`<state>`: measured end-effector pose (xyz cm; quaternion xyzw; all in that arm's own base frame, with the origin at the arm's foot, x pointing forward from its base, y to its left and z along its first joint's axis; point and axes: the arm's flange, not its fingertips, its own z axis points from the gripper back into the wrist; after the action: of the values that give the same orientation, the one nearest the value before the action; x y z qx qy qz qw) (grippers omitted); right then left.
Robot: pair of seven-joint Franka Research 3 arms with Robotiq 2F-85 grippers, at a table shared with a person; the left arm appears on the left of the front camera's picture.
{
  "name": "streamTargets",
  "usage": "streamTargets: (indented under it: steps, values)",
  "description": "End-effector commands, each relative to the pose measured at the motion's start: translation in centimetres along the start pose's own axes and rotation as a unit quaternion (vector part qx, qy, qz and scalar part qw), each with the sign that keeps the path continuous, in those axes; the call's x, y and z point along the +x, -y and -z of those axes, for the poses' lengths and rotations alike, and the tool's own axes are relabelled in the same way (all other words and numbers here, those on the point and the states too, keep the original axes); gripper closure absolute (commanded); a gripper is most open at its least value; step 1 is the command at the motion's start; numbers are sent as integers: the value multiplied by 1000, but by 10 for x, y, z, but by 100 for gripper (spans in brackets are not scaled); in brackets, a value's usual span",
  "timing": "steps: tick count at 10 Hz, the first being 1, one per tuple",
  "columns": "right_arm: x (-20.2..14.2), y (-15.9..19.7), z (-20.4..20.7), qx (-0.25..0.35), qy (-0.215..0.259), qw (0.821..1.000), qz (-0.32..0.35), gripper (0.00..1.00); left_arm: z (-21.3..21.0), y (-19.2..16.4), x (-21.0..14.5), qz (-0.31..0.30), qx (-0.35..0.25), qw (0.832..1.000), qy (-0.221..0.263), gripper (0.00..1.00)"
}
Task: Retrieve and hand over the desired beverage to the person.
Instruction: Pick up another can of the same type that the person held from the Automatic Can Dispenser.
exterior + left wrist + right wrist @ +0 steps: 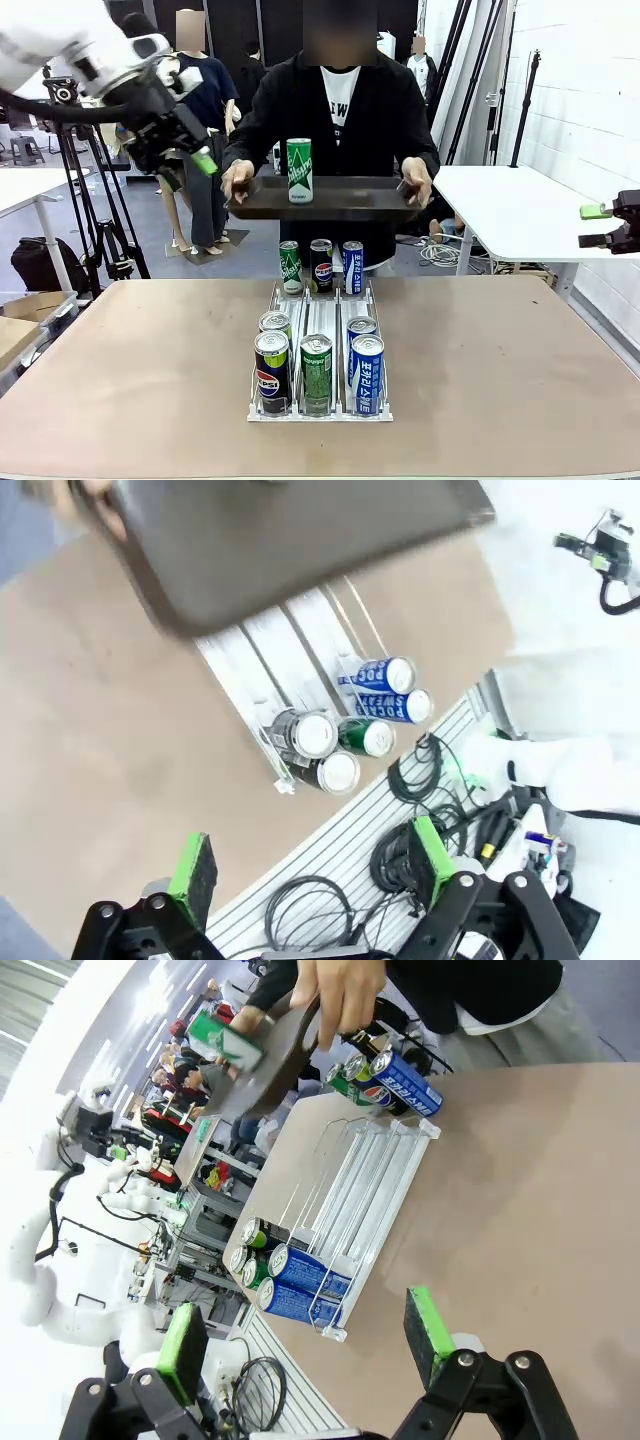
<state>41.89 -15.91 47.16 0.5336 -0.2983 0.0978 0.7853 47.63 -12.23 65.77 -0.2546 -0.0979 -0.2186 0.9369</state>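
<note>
Green aluminium drink can (299, 170), slim with white lettering down its side, stands well apart from both pincers. The left gripper (188, 170) hangs high over the table's left side, its jaws wide apart and holding nothing; in its own wrist view the two green pads (195, 865) frame a grey striped surface with black cables. The right gripper (598, 226) sits at the far right, off the table's edge, its jaws also spread and empty.

The can is upright on a dark rectangular tray (350, 205), near its left half. The person (340, 110) in a black jacket holds the tray level with a hand at each end, above the far end of the tan table (120, 380).

Below the tray lies a white three-lane wire rack (322, 315). The front view counts eight cans in it: three at the far end (green, black cola, blue) and five at the near end (two black cola, one green, two blue). With the one on the tray, that makes nine.

The left wrist view looks at the tray's blurred upper face and the silver tops of the five near cans. The right wrist view shows the tray edge-on, with the can and one hand on it.
</note>
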Motion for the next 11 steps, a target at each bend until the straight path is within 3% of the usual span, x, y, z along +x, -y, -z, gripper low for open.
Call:
streamTargets:
  steps: [1, 4, 7, 8, 11]
  values:
    - [-1, -1, 1, 6, 3, 1000, -1, 0, -11, -33, -39, -2, -63, 997, 34, 0]
    - [-1, -1, 1, 6, 3, 1000, -1, 0, -33, -100, -72, -48, -127, 989, 59, 0]
    - [-1, -1, 1, 6, 3, 1000, -1, 0, -23, -153, -85, -26, -222, 974, 48, 0]
    - [-1, -1, 1, 6, 3, 1000, -1, 0, -18, -168, -92, 2, -275, 960, 46, 0]
    - [-1, -1, 1, 6, 3, 1000, -1, 0, -4, -211, -121, -31, -322, 942, 86, 0]
